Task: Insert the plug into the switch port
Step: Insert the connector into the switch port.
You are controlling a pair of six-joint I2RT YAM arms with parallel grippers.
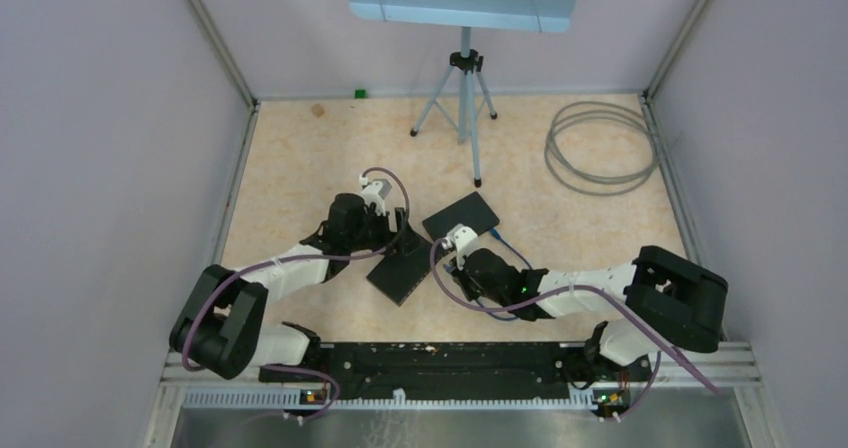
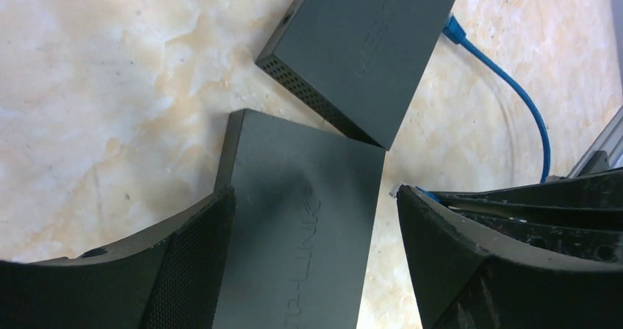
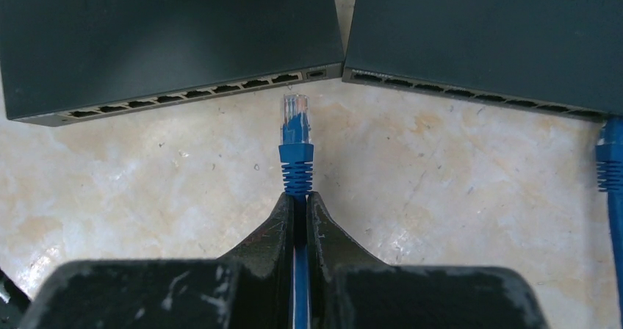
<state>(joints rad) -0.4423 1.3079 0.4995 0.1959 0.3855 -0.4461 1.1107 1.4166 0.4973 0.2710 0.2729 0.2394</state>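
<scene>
Two black switches lie on the table. The nearer TP-LINK switch (image 1: 400, 271) (image 2: 294, 219) (image 3: 161, 35) sits below my left gripper's (image 1: 392, 240) (image 2: 314, 197) open fingers; the left pad is above its edge and the right finger stands slightly off. My right gripper (image 1: 452, 251) (image 3: 300, 197) is shut on the blue cable just behind the plug (image 3: 296, 116). The clear plug tip points at the right end of that switch's port row (image 3: 220, 90), a short gap away. The second switch (image 1: 462, 215) (image 2: 367, 42) (image 3: 485, 35) has the cable's other blue plug (image 3: 610, 160) in it.
A tripod (image 1: 462, 93) with a light blue plate stands at the back centre. A grey cable coil (image 1: 600, 148) lies back right. A small green object (image 1: 360, 93) sits at the back wall. Grey walls enclose the table on both sides.
</scene>
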